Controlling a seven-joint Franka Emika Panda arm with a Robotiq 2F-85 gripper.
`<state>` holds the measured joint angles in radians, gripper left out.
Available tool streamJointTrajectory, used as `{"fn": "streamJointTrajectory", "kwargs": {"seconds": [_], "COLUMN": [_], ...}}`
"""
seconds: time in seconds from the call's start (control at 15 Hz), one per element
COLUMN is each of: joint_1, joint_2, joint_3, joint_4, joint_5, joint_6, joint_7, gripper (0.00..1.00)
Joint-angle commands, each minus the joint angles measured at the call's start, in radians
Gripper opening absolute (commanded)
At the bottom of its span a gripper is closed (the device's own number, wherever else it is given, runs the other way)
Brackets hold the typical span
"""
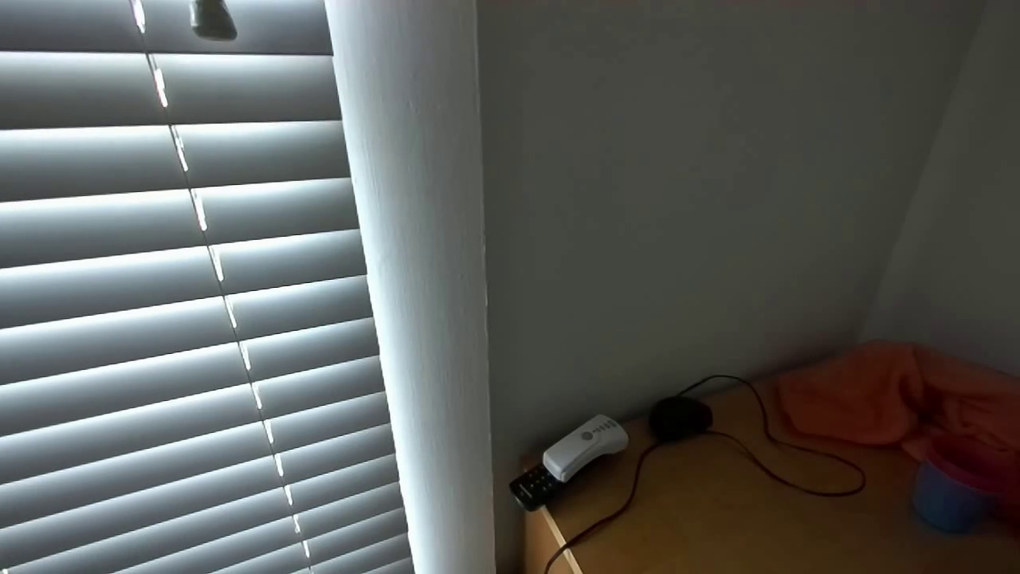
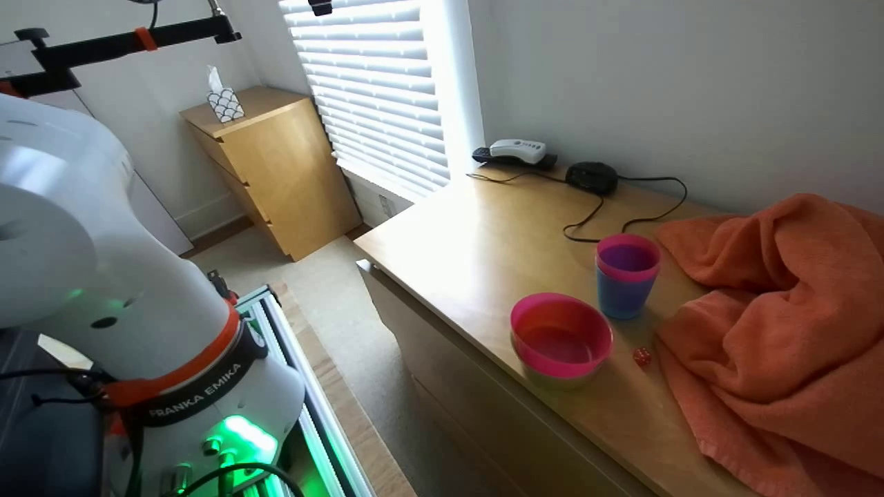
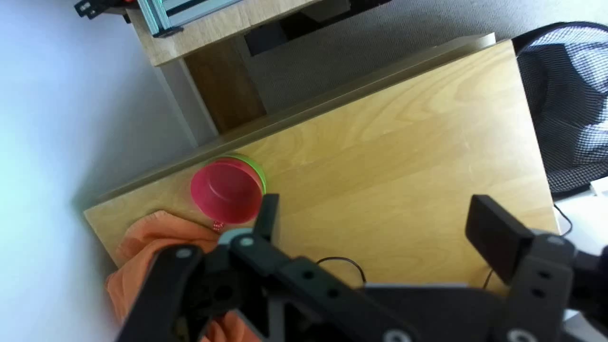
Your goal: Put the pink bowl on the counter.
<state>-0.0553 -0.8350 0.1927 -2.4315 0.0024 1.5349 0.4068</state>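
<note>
Orange cloth in folds, the towel (image 2: 794, 317) lies heaped on the wooden counter (image 2: 449, 255). Near the towel, on that counter, stands the pink bowl (image 2: 561, 338), nested in a green bowl (image 3: 256, 166) whose rim shows in the wrist view. Just beside the towel rest a red die (image 2: 642, 356) with white dots and stacked cups (image 2: 625, 293), pink above blue. Well apart from the towel, in both exterior views, lies a white remote (image 2: 518, 150). The gripper (image 3: 375, 213), its fingers spread wide, hangs higher than the towel.

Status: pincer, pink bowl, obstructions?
Pincer open, nothing gripped. Pink bowl nested in green bowl. Stacked cups stand close beside; could crowd approach.
</note>
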Motion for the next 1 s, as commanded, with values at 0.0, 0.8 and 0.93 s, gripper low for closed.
{"fn": "streamJointTrajectory", "kwargs": {"seconds": [0.0, 0.8, 0.93], "joint_1": [-0.037, -0.161, -0.161], "joint_2": [0.012, 0.122, 0.127], "joint_3": [-0.107, -0.335, -0.329], "joint_4": [-0.073, -0.226, -0.219], "joint_5": [0.008, 0.044, 0.043], "joint_6": [0.032, 0.354, 0.354], "joint_7": [-0.042, -0.209, -0.209], "gripper": [1.00, 1.00, 1.00]}}
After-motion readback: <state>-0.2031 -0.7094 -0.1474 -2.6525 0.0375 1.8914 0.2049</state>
